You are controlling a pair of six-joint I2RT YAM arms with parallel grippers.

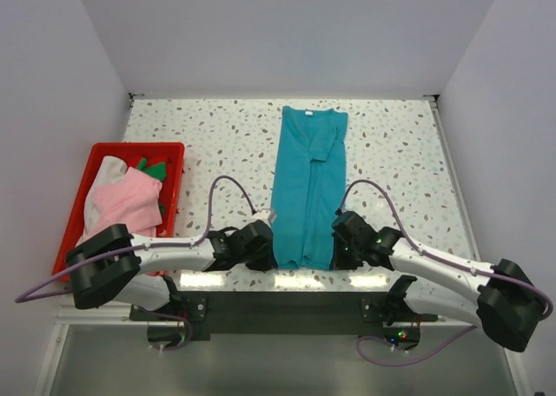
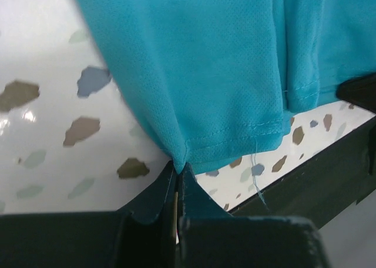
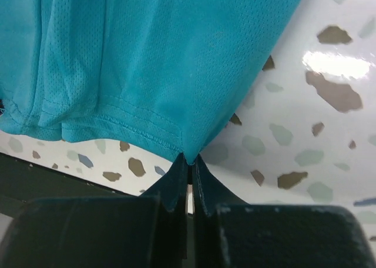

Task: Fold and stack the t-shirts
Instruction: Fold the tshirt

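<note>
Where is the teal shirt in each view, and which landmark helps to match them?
Top external: the teal shirt lies in the centre, a long folded strip running far to near.
Left wrist: it fills the upper right; the left gripper pinches a corner of its hem at bottom centre.
Right wrist: it fills the upper left; the right gripper pinches the other corner.
Shared landmark: the stitched hem, the strip's near end from above.

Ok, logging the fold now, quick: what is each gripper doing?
Left gripper: shut on the teal t-shirt, at a near hem corner.
Right gripper: shut on its other near corner.
</note>
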